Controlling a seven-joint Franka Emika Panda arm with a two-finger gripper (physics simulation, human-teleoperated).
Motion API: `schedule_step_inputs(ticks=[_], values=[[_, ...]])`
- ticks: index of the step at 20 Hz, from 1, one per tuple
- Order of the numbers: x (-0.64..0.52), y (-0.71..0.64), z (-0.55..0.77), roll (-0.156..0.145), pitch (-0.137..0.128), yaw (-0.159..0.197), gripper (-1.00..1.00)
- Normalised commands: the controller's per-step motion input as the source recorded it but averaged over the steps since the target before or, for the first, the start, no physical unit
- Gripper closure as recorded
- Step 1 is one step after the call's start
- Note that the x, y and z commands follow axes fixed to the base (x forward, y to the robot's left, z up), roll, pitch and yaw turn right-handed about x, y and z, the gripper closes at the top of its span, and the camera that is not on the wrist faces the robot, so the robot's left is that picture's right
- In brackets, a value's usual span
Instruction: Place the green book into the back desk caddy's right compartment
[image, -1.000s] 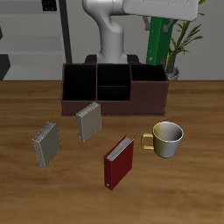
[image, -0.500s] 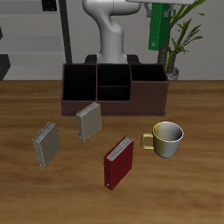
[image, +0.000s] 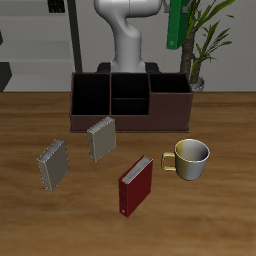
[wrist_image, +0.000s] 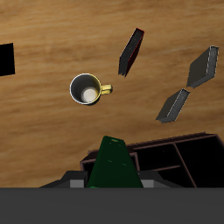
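The green book (image: 177, 24) hangs high above the back desk caddy (image: 130, 100), roughly over its right compartment (image: 168, 102), clenched in the gripper (wrist_image: 112, 171). Judged light, stiff and smooth-covered, it is best pinched across its flat covers.

The wooden table (image: 30, 215) carries the back desk caddy (image: 130, 100) toward its far side, a low maroon-brown box with four open sections. In front of it, nearer the table's front edge, two grey books (image: 101, 138) (image: 52, 164) stand tilted, apart from each other. A dark red book (image: 135, 185) stands closest to the front edge, and a yellow mug (image: 188, 158) with a pale inside sits just beside it, handle toward the book
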Motion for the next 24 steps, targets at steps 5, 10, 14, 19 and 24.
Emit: schedule_step_inputs(ticks=[5,10,14,19,24], values=[[-0.32,-0.04,-0.19,0.021,0.004,0.049,1.00],[-0.20,-0.18,-0.14,-0.007,0.003,0.030,1.00],[-0.10,-0.11,-0.09,-0.015,0.019,-0.009,1.00],[-0.14,0.03,-0.18,0.011,0.047,-0.008,1.00],[-0.18,0.16,-0.24,0.054,0.034,0.003,1.00]])
